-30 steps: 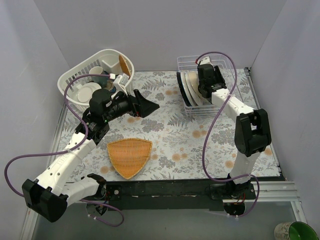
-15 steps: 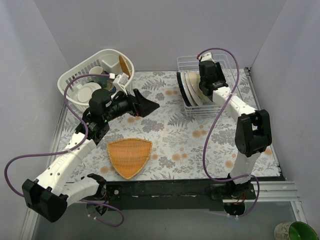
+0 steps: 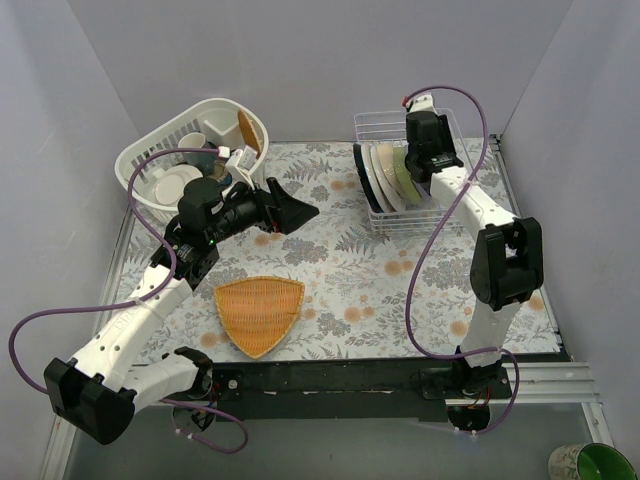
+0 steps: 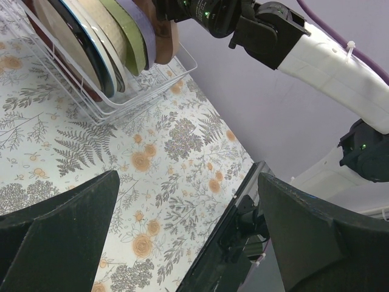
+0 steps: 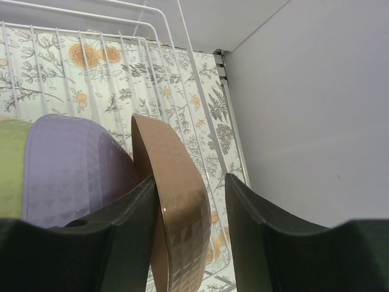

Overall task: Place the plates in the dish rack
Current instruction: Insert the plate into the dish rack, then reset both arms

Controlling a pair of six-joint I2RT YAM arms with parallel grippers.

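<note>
The white wire dish rack (image 3: pixel 384 124) stands at the back right with several plates on edge in its slots. In the left wrist view, the rack (image 4: pixel 115 100) holds cream, white, green (image 4: pixel 121 30), lilac (image 4: pixel 141 27) and brown (image 4: pixel 165 36) dishes. My right gripper (image 3: pixel 425 158) is over the rack's right part. In the right wrist view it (image 5: pixel 191 182) is open astride the upright brown dish (image 5: pixel 176 207); the left finger touches it and the right finger stands apart. The lilac dish (image 5: pixel 67 170) stands beside it. My left gripper (image 3: pixel 300 212) is open and empty above mid-table (image 4: pixel 188 231).
A white slotted oval basket (image 3: pixel 160 130) with cups and a white plate stands at the back left. An orange woven triangular tray (image 3: pixel 258 310) lies at the front centre. Walls close in the back and sides. A black rail (image 3: pixel 330 375) runs along the front edge.
My right gripper has moved toward the back of the rack, uncovering the green dish's rim in the top view. The left arm has not moved.
</note>
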